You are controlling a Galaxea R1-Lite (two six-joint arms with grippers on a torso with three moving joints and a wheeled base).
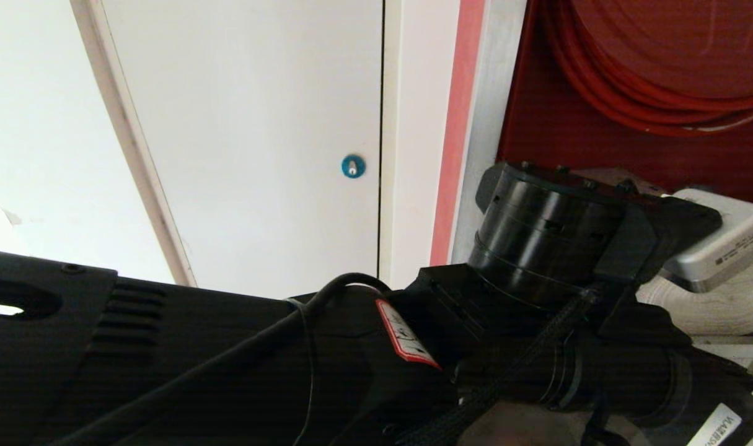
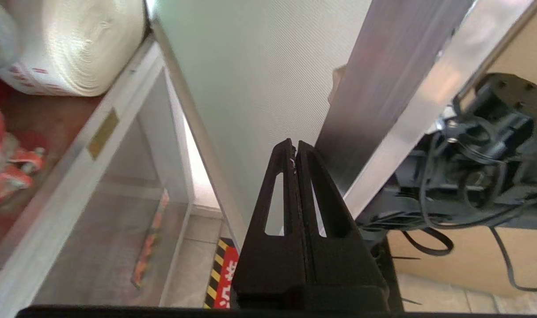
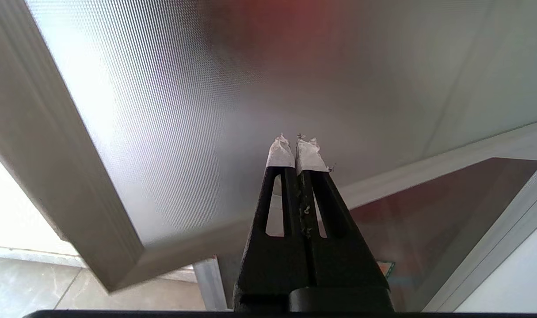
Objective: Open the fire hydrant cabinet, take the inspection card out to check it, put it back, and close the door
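The fire hydrant cabinet (image 1: 483, 111) stands open, showing its red inside, a red hose reel (image 1: 655, 74) and a white rolled hose (image 1: 711, 303). My left arm (image 1: 550, 235) reaches across to the cabinet's silver frame; its fingers are hidden in the head view. In the left wrist view my left gripper (image 2: 293, 148) is shut and empty, its tips close to the door (image 2: 259, 79) glass beside the silver door frame (image 2: 392, 110). My right gripper (image 3: 295, 148), with white-taped tips, is shut and empty, pointing at the door (image 3: 197, 101) glass. The inspection card is mostly hidden behind my left wrist.
A plain white door with a round blue lock (image 1: 352, 166) is left of the cabinet. A silver-white box (image 1: 723, 248) lies on the rolled hose (image 2: 74, 44). Below is a lower glass-fronted compartment (image 2: 118, 221). A red and yellow-black floor marking (image 2: 226, 278) lies by the door's foot.
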